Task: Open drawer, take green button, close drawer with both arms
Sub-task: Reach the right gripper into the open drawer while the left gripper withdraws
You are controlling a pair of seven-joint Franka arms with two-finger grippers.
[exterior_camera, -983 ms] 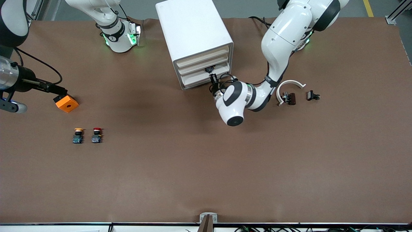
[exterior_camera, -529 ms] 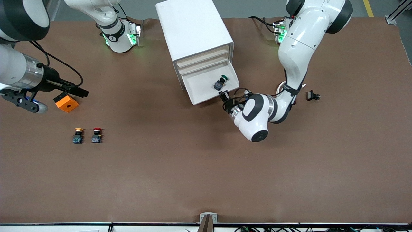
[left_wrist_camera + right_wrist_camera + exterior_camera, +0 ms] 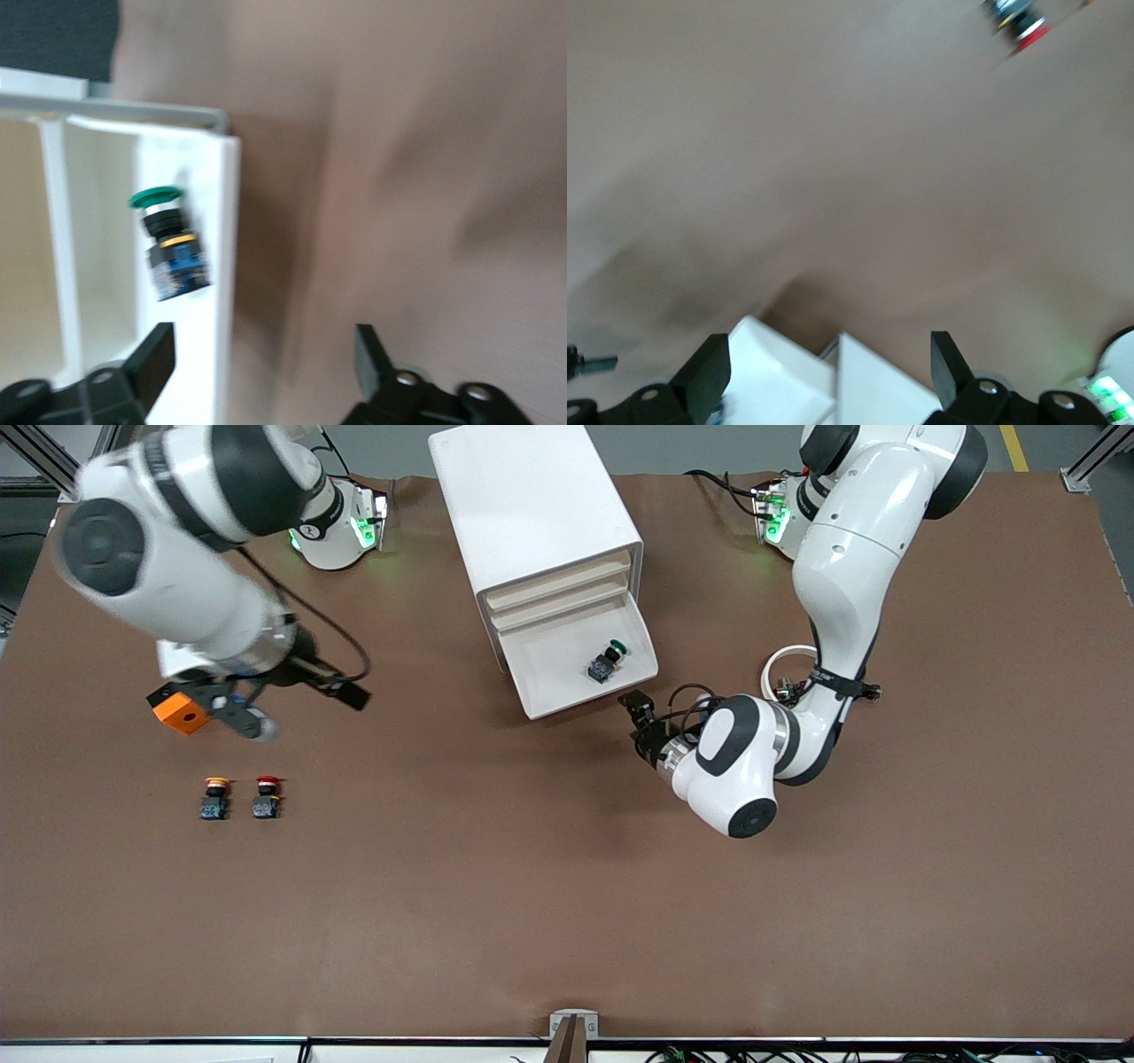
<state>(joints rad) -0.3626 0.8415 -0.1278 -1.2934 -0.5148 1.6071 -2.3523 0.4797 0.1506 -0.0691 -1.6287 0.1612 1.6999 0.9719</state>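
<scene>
Because the bottom drawer [image 3: 580, 664] stood pulled out from the white cabinet [image 3: 536, 531], the button [image 3: 606, 661] lay exposed on the drawer's floor, on its side, its green cap pointing toward the cabinet and its black-and-blue body toward the drawer's front wall. It sat at the left arm's end of the drawer, close to the side wall, which left room above it for a grasp from overhead.

The left gripper [image 3: 640, 713] was just in front of the drawer's front corner, low over the table [image 3: 567, 886], its jaws apart and holding nothing; in the left wrist view both fingers framed the drawer's front wall with the button [image 3: 170, 243] just inside it. That placement suited an arm done with the pulling, standing clear so that the drawer's inside was free.

The right gripper [image 3: 341, 691] hung over the table between the orange block [image 3: 182, 710] and the cabinet, jaws apart and empty, pointed almost straight down at the table; likely it was the one meant to take the button. The yellow-capped button [image 3: 213, 798] and red-capped button [image 3: 266, 797] stood side by side nearer the front camera.
</scene>
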